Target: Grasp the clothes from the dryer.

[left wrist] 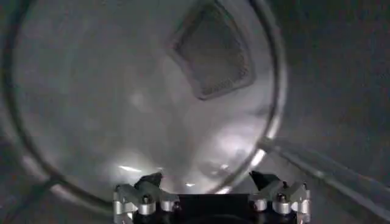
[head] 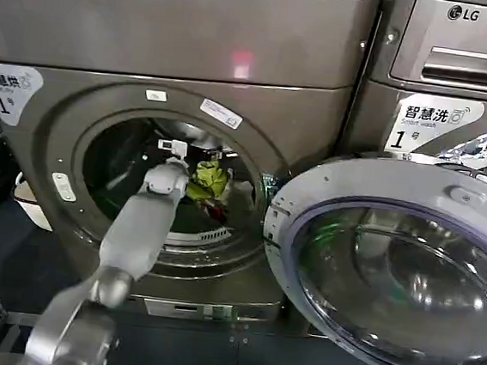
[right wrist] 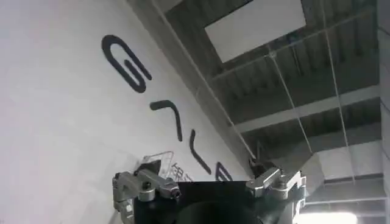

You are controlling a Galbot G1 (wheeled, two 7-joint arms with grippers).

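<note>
Your left gripper (head: 180,152) is inside the dryer (head: 176,72), reached through the round opening at the end of the left arm (head: 140,224), and in the left wrist view its fingers (left wrist: 149,181) stand wide apart with nothing between them. Ahead of it that view shows the bare back wall of the drum (left wrist: 122,97) and a mesh panel (left wrist: 213,52), so the gripper looks past the load and not at it. The clothes (head: 209,182), a yellow-green bundle with a bit of red beneath, lie just beside the gripper on the robot's right and somewhat lower, resting toward the bottom of the drum. That is the relation your next move turns on, in my judgement: the gripper must swing to the right and dip down before it closes, or it will close on air. The bundle has no clear long axis from here. The left arm is plainly the nearer one. Your right gripper (right wrist: 207,182) points up at a wall with lettering and the ceiling, well away from the dryer, its fingers spread and empty. The dryer door (head: 390,274) hangs open on the right, clear of the left arm's path.
</note>
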